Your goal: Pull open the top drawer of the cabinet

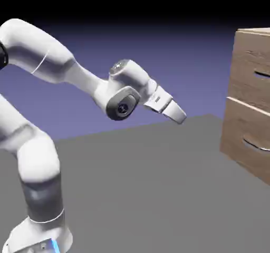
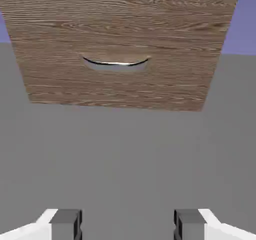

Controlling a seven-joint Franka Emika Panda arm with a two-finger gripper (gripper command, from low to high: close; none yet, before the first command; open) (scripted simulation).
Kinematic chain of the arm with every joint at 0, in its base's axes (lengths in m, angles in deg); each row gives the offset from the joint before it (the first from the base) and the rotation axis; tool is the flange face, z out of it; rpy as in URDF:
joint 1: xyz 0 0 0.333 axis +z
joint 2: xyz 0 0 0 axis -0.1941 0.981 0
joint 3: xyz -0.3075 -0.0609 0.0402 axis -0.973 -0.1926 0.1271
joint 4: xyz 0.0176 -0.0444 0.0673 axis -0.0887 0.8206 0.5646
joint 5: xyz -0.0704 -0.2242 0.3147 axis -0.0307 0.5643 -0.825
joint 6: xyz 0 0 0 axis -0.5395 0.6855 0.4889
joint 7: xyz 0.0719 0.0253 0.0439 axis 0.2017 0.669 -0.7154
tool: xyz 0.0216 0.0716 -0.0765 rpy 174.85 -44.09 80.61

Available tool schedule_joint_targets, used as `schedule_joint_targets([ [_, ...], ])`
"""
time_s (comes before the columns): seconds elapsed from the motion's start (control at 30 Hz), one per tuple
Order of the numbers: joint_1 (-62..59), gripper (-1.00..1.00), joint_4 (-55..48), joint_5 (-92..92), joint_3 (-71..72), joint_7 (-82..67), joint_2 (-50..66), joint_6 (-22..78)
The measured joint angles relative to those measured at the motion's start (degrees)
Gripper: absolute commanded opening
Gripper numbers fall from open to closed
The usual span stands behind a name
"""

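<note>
The light-brown wood-grain cabinet (image 1: 250,104) stands at the exterior view's right edge, partly cut off. Its top drawer (image 1: 253,62) shows a thin dark handle (image 1: 262,75) near the frame edge. My gripper (image 1: 180,115) hangs in the air well to the left of the cabinet, pointing down and toward it, touching nothing. In the hand view the gripper (image 2: 127,223) is open: its grey fingertips (image 2: 65,221) stand wide apart with only grey table between them. That view faces the lower drawer (image 2: 120,48) and its curved handle (image 2: 116,63); the top drawer is almost wholly above the frame.
The grey table (image 1: 147,183) stretches between the arm's base and the cabinet. The lower drawer (image 1: 248,136) with its curved handle (image 1: 256,144) sits beneath the top one. A blue-violet backdrop lies behind.
</note>
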Motion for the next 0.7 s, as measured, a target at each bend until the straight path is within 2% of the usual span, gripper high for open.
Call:
schedule_joint_targets([
  [0.7,13.25,0.00,-32.78,-52.33,-19.66,-7.49,28.27,1.11],
])
